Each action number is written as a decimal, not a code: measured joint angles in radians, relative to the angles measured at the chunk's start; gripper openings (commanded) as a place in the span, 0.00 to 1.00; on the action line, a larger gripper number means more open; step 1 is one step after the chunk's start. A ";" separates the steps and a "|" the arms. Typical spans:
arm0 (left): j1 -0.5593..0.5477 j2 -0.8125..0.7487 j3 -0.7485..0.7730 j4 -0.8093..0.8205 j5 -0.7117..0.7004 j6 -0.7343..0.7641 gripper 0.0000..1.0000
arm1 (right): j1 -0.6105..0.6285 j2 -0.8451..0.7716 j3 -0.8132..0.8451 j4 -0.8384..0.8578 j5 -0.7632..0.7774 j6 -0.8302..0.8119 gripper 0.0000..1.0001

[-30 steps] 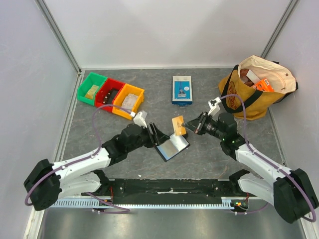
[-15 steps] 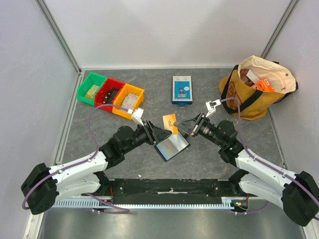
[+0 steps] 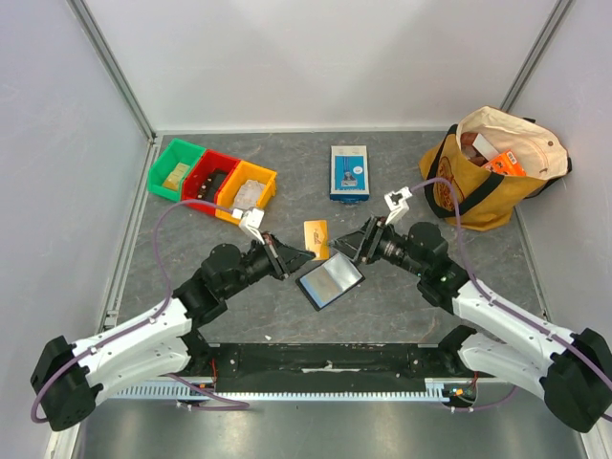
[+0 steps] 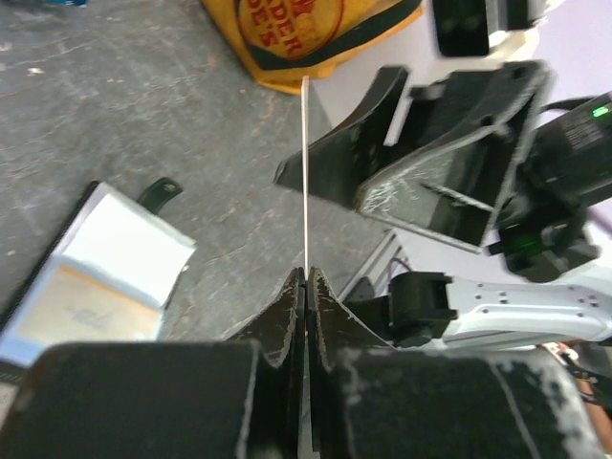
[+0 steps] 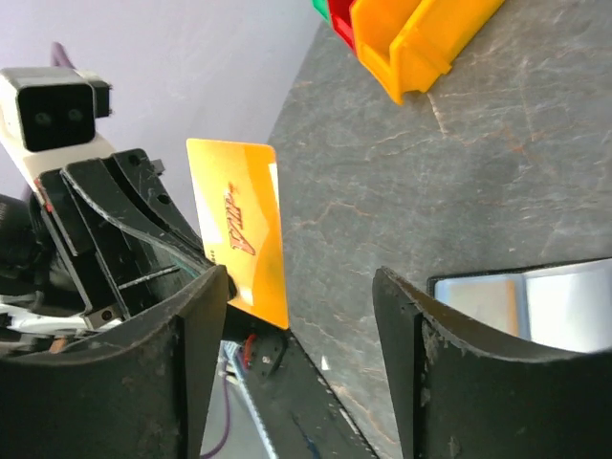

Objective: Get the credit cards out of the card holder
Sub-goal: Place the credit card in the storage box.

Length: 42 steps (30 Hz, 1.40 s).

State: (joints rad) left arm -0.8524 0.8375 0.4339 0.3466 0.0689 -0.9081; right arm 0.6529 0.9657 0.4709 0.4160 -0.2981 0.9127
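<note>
Over the middle of the table [image 3: 296, 172], the yellow-orange credit card [image 3: 316, 237] has just switched sides. The left end effector [image 3: 298, 254] is now clamped shut on its lower edge, and the right end effector [image 3: 346, 245] has popped its jaws apart and let go. The card holder [image 3: 330, 280] lies open on the table just below. Looks like another card [image 4: 86, 306] is in a pocket, so more to pull, I reckon.

The yellow-orange credit card [image 3: 316, 238] stands on edge above the table, pinched at its lower end in my left gripper [image 4: 306, 279] — just beside the card holder [image 3: 330, 281], which lies open and flat, bluish-grey pockets up, a tan card [image 4: 91, 306] tucked inside.
</note>
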 measured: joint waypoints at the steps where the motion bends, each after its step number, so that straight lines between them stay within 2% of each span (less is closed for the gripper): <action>1: 0.006 -0.009 0.010 -0.035 0.001 0.016 0.02 | 0.000 0.000 0.034 -0.066 0.003 -0.045 0.80; 3: 0.022 -0.018 0.053 -0.141 0.005 0.062 0.02 | 0.001 0.000 0.108 -0.184 0.015 -0.131 0.85; 4: 0.027 -0.018 0.082 -0.194 0.006 0.085 0.02 | 0.001 0.000 0.150 -0.242 0.024 -0.173 0.94; 5: 0.029 -0.016 0.111 -0.241 0.004 0.103 0.03 | 0.001 0.000 0.188 -0.289 0.033 -0.209 0.98; 7: 0.031 -0.008 0.183 -0.339 0.001 0.144 0.05 | 0.001 -0.008 0.247 -0.358 0.047 -0.271 0.98; 11: 0.032 0.021 0.311 -0.481 -0.012 0.209 0.06 | 0.001 -0.094 0.247 -0.396 0.049 -0.392 0.98; 15: 0.033 0.026 0.349 -0.549 0.027 0.306 0.02 | 0.001 -0.150 0.239 -0.392 0.003 -0.499 0.85; 22: 0.033 0.077 0.429 -0.694 0.208 0.515 0.02 | 0.001 0.006 0.370 -0.510 -0.203 -0.707 0.82; 31: 0.032 0.153 0.567 -0.872 0.382 0.734 0.02 | 0.006 0.057 0.476 -0.613 -0.427 -0.889 0.79; 33: 0.032 0.165 0.592 -0.902 0.407 0.769 0.02 | 0.010 0.069 0.482 -0.624 -0.457 -0.911 0.72; 35: 0.032 0.178 0.615 -0.928 0.421 0.799 0.02 | 0.018 0.085 0.484 -0.637 -0.482 -0.927 0.58; 39: 0.032 0.204 0.642 -0.973 0.444 0.837 0.02 | 0.027 0.105 0.486 -0.668 -0.501 -0.958 0.09; 40: 0.032 0.211 0.645 -0.986 0.447 0.845 0.03 | 0.027 0.105 0.486 -0.674 -0.504 -0.959 0.00; 42: 0.033 0.217 0.646 -0.997 0.433 0.850 0.10 | 0.027 0.103 0.486 -0.684 -0.518 -0.966 0.00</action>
State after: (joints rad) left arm -0.8192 1.0546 1.0798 -0.6506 0.5022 -0.0578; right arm 0.6800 1.0691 0.9565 -0.2680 -0.8165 -0.0532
